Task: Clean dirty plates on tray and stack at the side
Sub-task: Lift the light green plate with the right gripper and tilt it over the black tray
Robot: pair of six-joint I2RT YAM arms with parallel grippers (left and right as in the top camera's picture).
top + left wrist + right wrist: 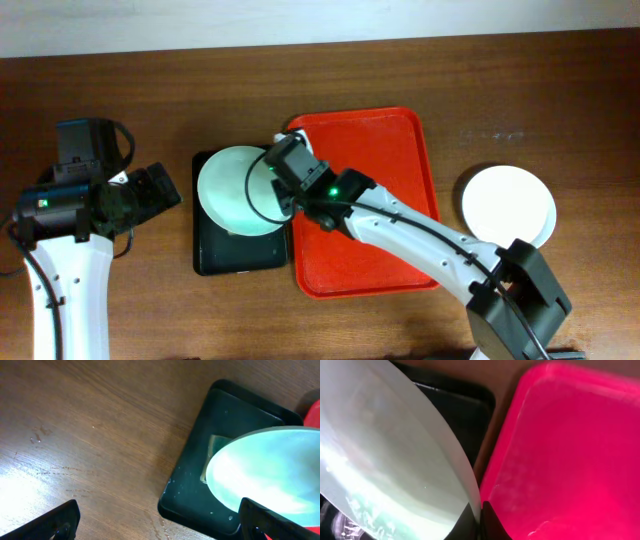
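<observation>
My right gripper (287, 186) is shut on the rim of a pale mint-blue plate (235, 190) and holds it tilted over the black tray (228, 258). In the right wrist view the fingers (479, 516) pinch the plate's edge (385, 450), and teal smears show on its lower part. The red tray (400, 140) lies right of it, with no plate showing on it; my right arm hides part of it. A white plate (508, 205) lies on the table right of the red tray. My left gripper (168, 190) is open and empty, left of the black tray.
In the left wrist view, a green sponge (215, 446) on the black tray (200, 485) peeks out from under the plate (270, 475). My left fingers (160, 522) hang high over the table, left of the tray. A red tray corner (312, 410) shows at right. The wooden table (120, 100) surrounds all.
</observation>
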